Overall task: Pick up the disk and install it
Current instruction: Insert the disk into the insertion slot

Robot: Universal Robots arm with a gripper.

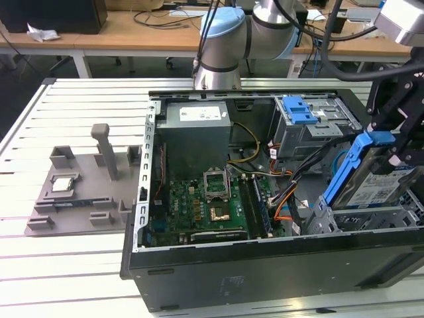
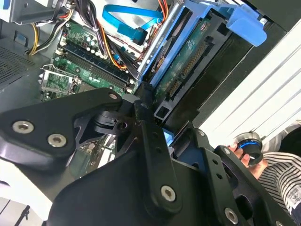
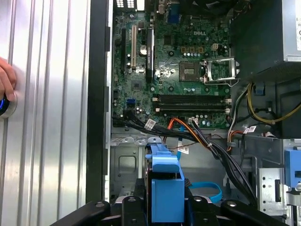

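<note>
White slatted metal table, surface level. An open black desktop computer case lies on its side toward the exterior view's right. A grey plastic fixture plate with upright posts lies flat just beside it, on the exterior view's left.

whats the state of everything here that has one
disk: held tilted above the bay, not seated
gripper: jaws shut on disk
case: side open
cpu socket: load plate open
cpu chip: lying on the fixture
</note>
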